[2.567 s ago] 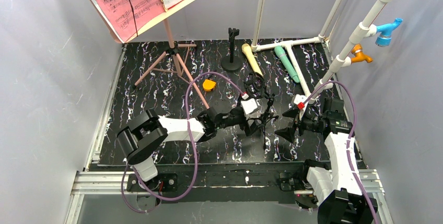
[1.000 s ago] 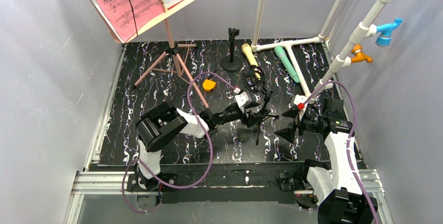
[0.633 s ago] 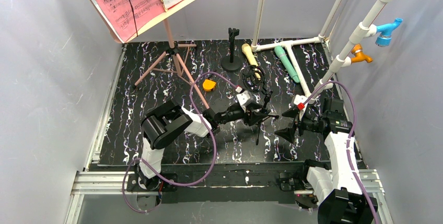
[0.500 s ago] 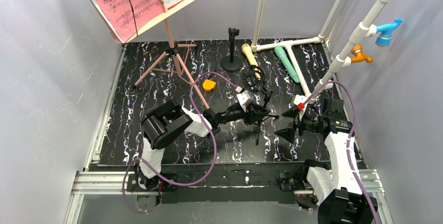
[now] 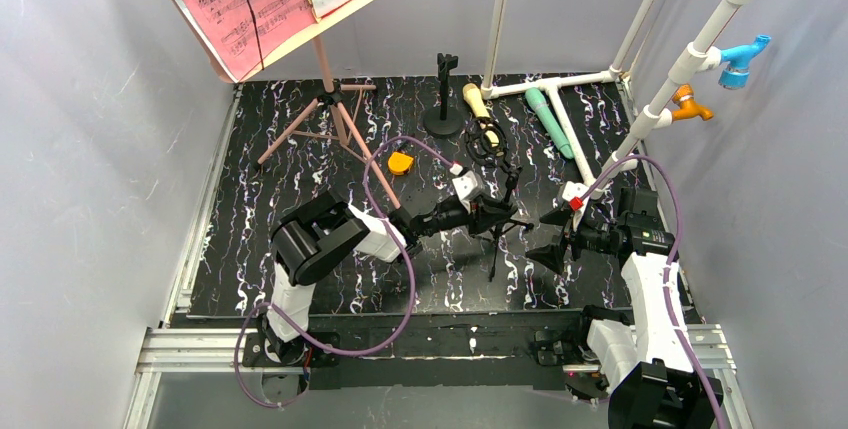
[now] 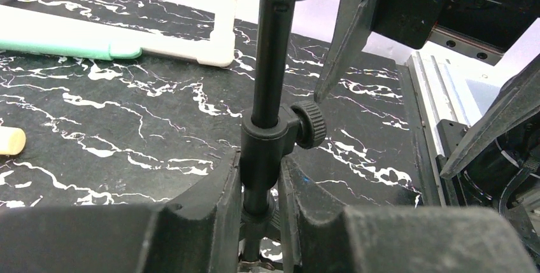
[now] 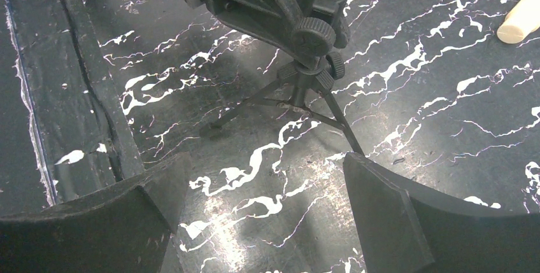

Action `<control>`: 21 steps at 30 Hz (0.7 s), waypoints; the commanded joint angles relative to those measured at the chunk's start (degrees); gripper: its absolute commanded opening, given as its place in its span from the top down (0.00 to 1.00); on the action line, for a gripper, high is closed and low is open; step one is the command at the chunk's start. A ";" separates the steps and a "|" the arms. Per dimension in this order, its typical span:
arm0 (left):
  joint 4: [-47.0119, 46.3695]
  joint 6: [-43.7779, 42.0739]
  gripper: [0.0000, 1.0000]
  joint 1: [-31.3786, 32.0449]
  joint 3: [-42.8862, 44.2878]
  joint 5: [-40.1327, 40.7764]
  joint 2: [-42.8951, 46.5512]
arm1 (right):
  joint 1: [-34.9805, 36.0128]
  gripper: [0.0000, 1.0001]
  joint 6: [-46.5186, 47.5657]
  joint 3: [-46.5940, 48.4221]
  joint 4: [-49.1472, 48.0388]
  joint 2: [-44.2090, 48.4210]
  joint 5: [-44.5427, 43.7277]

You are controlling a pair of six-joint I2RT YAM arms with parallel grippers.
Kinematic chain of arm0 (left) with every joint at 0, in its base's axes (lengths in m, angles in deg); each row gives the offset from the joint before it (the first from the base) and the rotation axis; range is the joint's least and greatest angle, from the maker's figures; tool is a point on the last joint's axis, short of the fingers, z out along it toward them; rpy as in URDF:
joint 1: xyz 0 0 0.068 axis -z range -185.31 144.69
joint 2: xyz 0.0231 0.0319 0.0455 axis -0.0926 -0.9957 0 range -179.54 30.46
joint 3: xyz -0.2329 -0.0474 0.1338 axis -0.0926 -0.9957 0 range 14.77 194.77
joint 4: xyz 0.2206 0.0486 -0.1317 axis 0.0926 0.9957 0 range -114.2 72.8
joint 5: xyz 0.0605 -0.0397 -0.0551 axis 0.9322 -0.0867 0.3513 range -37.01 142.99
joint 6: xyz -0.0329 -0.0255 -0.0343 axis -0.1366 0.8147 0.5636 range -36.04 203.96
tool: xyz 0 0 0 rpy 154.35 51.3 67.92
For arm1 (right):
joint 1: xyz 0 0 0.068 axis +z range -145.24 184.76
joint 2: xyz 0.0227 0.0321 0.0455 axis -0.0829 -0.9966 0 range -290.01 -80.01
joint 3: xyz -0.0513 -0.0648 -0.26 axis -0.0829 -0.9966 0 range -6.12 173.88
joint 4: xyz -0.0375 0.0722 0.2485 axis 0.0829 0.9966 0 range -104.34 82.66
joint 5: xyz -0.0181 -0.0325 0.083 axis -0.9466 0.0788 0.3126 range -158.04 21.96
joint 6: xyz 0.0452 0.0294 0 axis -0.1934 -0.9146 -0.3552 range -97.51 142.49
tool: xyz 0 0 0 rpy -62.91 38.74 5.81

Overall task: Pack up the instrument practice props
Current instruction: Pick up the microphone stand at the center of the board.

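A small black tripod stand (image 5: 494,249) stands on the marbled mat in front of the arms. My left gripper (image 5: 497,215) is shut on its pole (image 6: 270,63), and both fingers (image 6: 216,190) press the collar just below the black knob (image 6: 312,125). My right gripper (image 5: 549,240) hangs open just right of the stand, with the tripod's legs (image 7: 305,91) beyond its wide-apart jaws (image 7: 261,181). The pink music board (image 5: 270,9) holds pink and white sheets on its pink tripod (image 5: 335,129) at the back left. Beige (image 5: 480,109) and teal (image 5: 548,121) microphones lie at the back.
A black stand with a round base (image 5: 443,99) is at the back centre. Near it are the tripod stand's round black microphone holder and a small orange object (image 5: 400,163). The white pipe frame (image 5: 690,59) with blue and orange fittings rises on the right.
My left gripper has reached further right and closed its jaws on the black stand's pole. The right arm has not moved.
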 commanded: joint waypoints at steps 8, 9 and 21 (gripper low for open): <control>3.19 0.79 1.00 5.46 -9.38 16.46 16.91 | -0.28 0.02 -3.80 8.17 4.77 1.38 3.89; 5.11 0.26 1.00 6.73 -9.80 18.61 19.04 | -0.27 0.02 -6.25 9.25 4.86 1.38 4.25; 10.49 -0.47 1.00 20.78 -8.88 47.34 29.27 | 0.00 0.04 -39.30 22.30 6.84 -4.13 15.68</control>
